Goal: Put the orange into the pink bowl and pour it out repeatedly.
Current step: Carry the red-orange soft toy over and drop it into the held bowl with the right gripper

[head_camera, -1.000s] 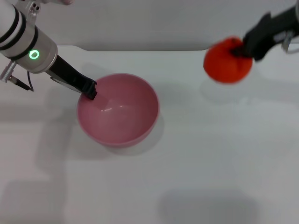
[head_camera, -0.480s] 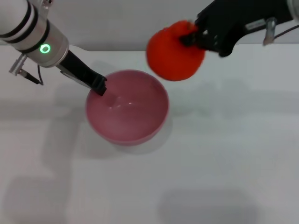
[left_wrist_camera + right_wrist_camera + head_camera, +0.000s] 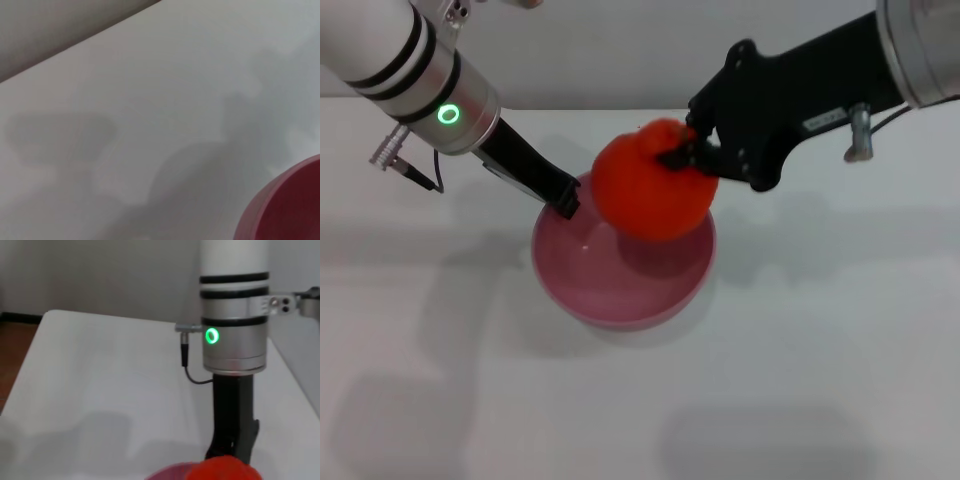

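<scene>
The pink bowl (image 3: 620, 280) stands on the white table, left of centre in the head view. My left gripper (image 3: 565, 203) is shut on the bowl's far-left rim. My right gripper (image 3: 682, 153) is shut on the orange (image 3: 653, 193) and holds it in the air just above the bowl's far-right part. The orange hides part of the bowl's far rim. In the left wrist view a piece of the bowl's wall (image 3: 290, 205) shows. In the right wrist view the top of the orange (image 3: 225, 469) shows in front of the left arm (image 3: 232, 335).
The white table (image 3: 800, 330) stretches around the bowl, with its far edge (image 3: 570, 108) against a grey wall. Shadows of the arms lie on the table at the left and front.
My right gripper has carried the orange from the far right leftward, to above the bowl. My left gripper has shifted the bowl a little to the right.
</scene>
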